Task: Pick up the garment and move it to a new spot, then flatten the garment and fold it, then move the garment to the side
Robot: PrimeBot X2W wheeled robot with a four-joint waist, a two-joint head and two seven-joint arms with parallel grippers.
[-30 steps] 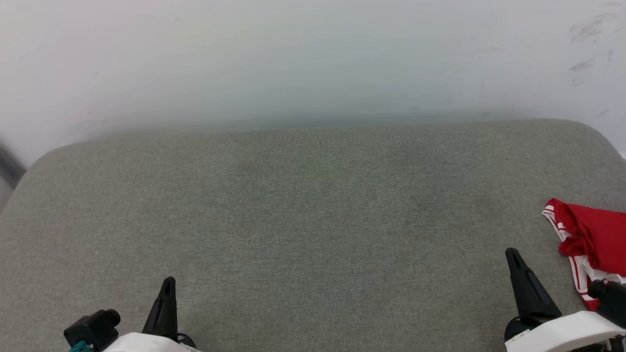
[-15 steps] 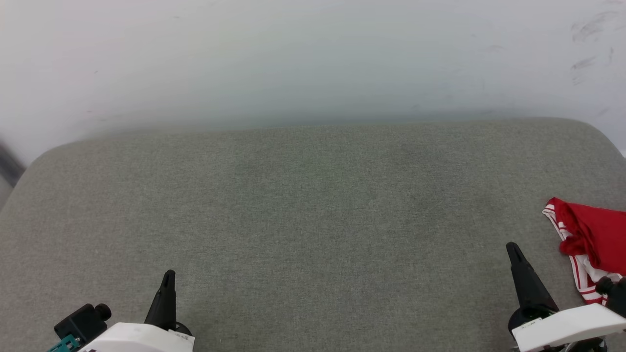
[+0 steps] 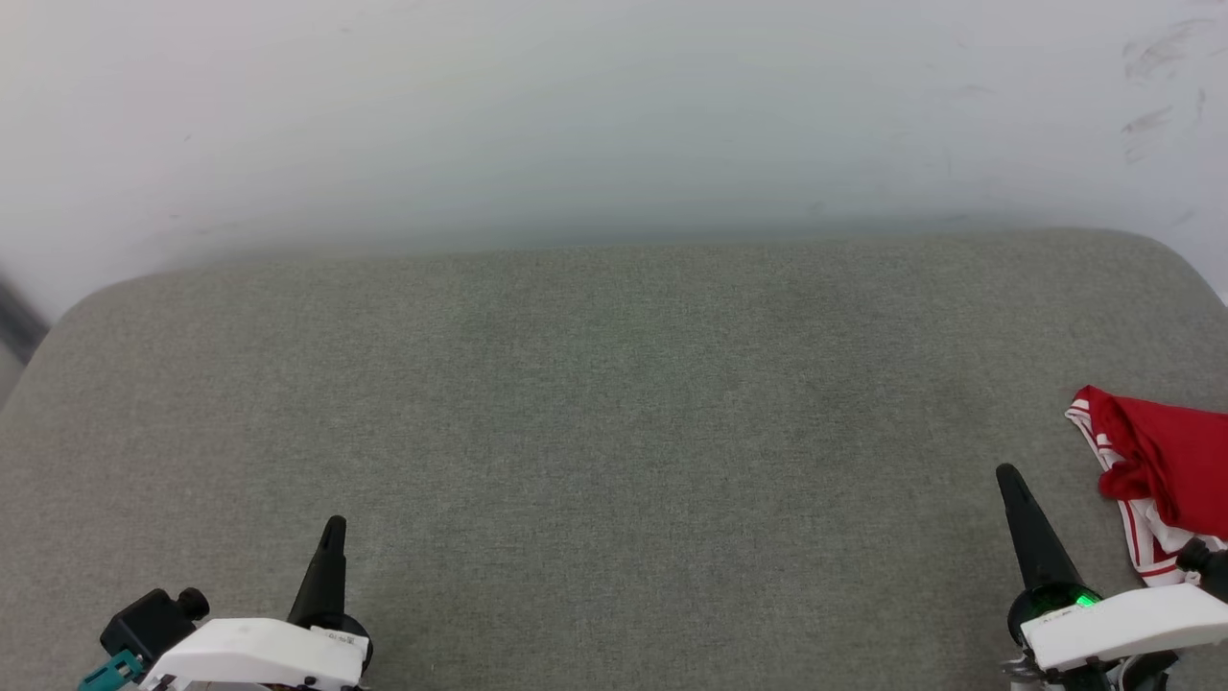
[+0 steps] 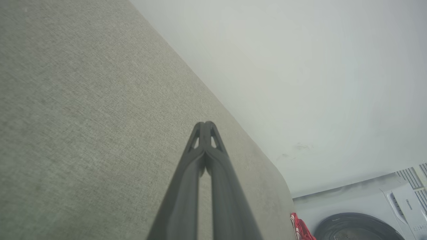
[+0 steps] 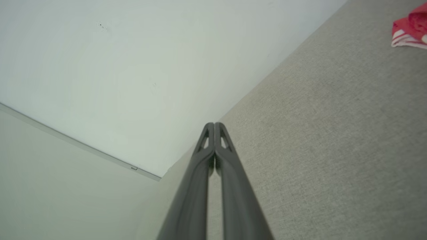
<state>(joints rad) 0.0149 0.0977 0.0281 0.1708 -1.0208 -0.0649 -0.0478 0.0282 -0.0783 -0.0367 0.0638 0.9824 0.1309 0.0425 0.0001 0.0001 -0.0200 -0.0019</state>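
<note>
The garment [image 3: 1166,465] lies crumpled at the far right edge of the grey padded surface [image 3: 614,413], red with red-and-white striped trim, partly cut off by the frame. A corner of the garment [image 5: 409,28] shows at the top right of the right wrist view, and a red scrap of the garment [image 4: 302,230] at the bottom of the left wrist view. My right gripper [image 3: 1009,477] hovers just left of it, shut, with nothing held. Low on the left, my left gripper [image 3: 333,528] is also shut and empty. Both sets of fingertips [image 4: 205,126] [image 5: 214,126] press together.
A pale wall [image 3: 614,115] rises behind the padded surface. A white washing machine [image 4: 367,216] stands beyond the surface's right end. A wide stretch of bare grey fabric lies between the two grippers.
Both grippers have risen a little in the head view and their wrists have rolled, showing more white casing. The garment has not moved.
</note>
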